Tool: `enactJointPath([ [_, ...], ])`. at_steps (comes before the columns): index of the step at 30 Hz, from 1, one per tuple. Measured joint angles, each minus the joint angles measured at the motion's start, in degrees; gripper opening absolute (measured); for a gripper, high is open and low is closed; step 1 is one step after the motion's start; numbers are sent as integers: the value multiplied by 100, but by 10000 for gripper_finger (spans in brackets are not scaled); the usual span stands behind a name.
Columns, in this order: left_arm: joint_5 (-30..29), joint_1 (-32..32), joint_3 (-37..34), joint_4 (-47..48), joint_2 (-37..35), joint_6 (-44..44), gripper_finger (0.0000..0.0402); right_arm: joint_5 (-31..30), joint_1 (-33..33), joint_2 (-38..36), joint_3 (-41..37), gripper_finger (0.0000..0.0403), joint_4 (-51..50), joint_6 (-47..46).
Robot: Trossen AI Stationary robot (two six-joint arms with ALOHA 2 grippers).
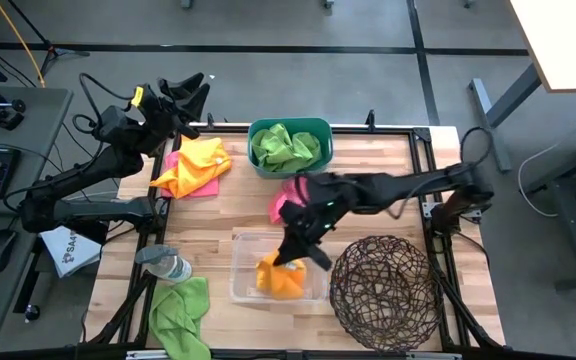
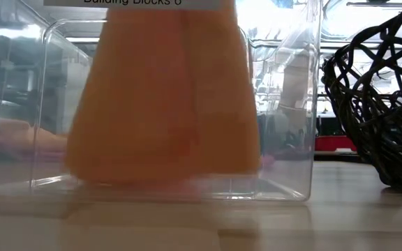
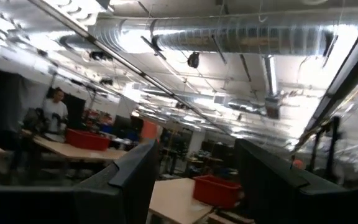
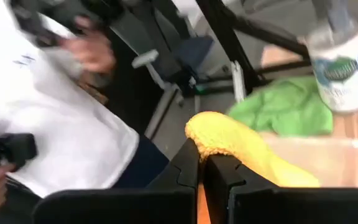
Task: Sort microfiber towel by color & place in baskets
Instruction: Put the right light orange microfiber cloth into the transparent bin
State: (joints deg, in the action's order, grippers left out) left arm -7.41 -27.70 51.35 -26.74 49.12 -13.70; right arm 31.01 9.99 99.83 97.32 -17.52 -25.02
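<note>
Right fingers (image 4: 219,174) pinch the yellow-orange towel (image 4: 241,149), hanging into the clear bin (image 1: 243,265).

One camera looks straight down on the whole table (image 1: 218,215). A second sits at tabletop height, very close to the clear bin (image 2: 285,104). Both show the wire basket (image 1: 383,290) beside it. Wrist cameras face outward into the room.

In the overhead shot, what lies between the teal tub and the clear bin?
In the high view, a hot pink towel lies between the teal tub and the clear bin, partly under the right arm.
</note>
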Motion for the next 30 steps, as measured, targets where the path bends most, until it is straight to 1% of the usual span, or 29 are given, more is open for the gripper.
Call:
enactJointPath([
  [2, 292, 0, 0, -7, 0, -440, 200, 53, -25, 174, 0, 0, -26, 124],
  [6, 1340, 85, 0, -22, 0, -1147, 200, 230, -10, 310, -3, 0, -279, 442],
  [8, 1669, 276, 0, -15, 9, -1351, 200, 151, 24, 317, 0, 0, -712, 624],
  [10, 1730, 574, 0, -23, 59, -1497, 200, -185, 81, 332, 0, 0, -1263, 807],
  [12, 1636, 967, 0, -1, 126, -1516, 200, -778, 178, 337, -3, 0, -1748, 908],
  [15, 1182, 1682, 0, 58, 274, -1321, 200, -1822, 353, 337, -3, 0, -2141, 793],
  [16, 985, 1909, 0, 55, 351, -1248, 200, -2078, 414, 359, -3, 0, -2197, 681],
  [18, 643, 2302, -4, 74, 459, -1064, 200, -2366, 524, 382, -3, 0, -2225, 422],
  [21, 275, 2647, 48, 96, 562, -526, 200, -2492, 664, 432, -3, 0, -2228, 106],
  [26, -212, 2750, 323, 414, 625, 684, 200, -2513, 812, 561, -3, 2, -2362, -599],
  [28, -388, 2718, 457, 542, 619, 1153, 200, -2578, 823, 656, -3, 13, -2377, -1136],
  [30, -504, 2663, 578, 722, 615, 1523, 200, -2592, 792, 768, -3, 39, -2451, -1580],
])
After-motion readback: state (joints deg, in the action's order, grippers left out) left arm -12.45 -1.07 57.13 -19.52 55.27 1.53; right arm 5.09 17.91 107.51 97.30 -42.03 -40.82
